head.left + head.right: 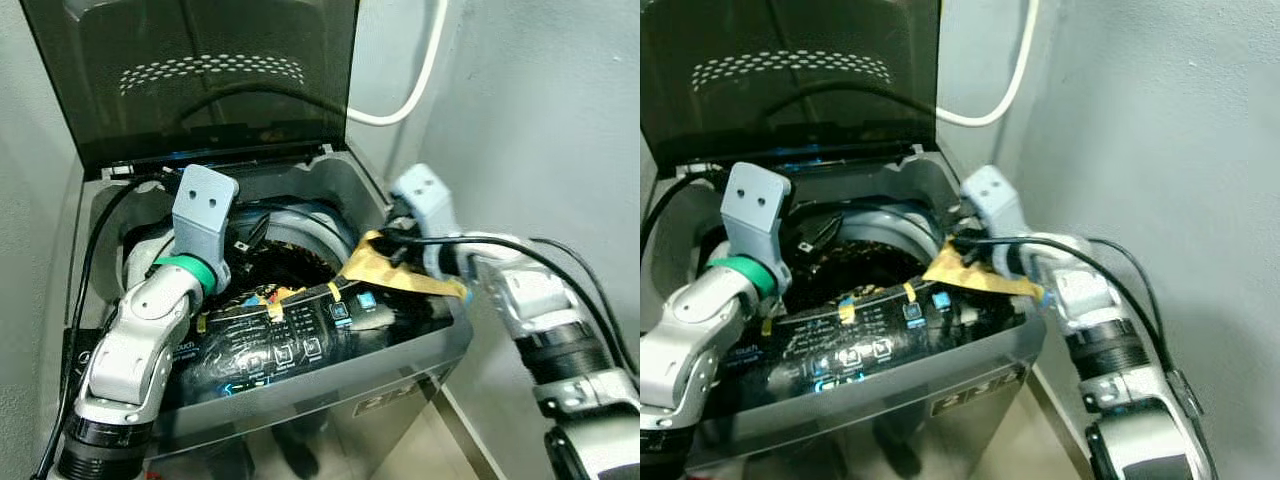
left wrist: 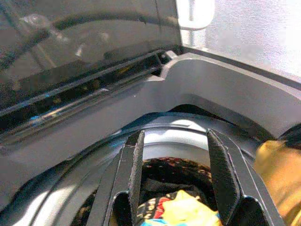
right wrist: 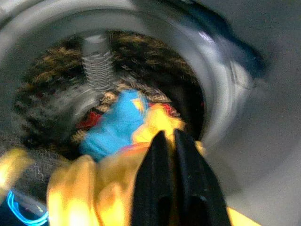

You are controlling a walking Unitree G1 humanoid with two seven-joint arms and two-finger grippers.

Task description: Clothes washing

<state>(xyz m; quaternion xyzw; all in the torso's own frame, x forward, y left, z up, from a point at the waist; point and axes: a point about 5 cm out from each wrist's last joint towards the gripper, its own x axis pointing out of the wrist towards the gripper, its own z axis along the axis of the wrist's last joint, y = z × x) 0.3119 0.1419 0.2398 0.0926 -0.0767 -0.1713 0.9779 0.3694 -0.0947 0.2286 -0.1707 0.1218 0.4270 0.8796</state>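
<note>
Item 1, washing machine (image 1: 420, 360): grey top-loader before me, its dark tinted lid (image 1: 200, 80) raised at the far side. The control panel (image 1: 290, 345) runs along the near edge, lit with blue symbols.

Item 2, drum (image 3: 221, 89): open. I see a mixed load in it, dark patterned fabric with a blue and yellow garment (image 3: 117, 120) on top. The picture is blurred, so finer detail escapes me.

Item 3, yellow cloth (image 1: 385, 268): draped over the right rim of the tub, one end trailing right toward the corner of the machine, the other reaching into the opening.

Item 4, right gripper (image 3: 170, 141): at the right rim of the tub, angled down into the drum. Its jaws are together and pinch the yellow cloth, which bunches around them.

Item 5, left gripper (image 2: 176, 165): over the left part of the opening, pointing roughly level toward the far rim. Its jaws stand apart with nothing between them; the load lies below them, not touching.

Item 6, white hose (image 1: 420, 80): against the grey wall behind the machine, on the right.
</note>
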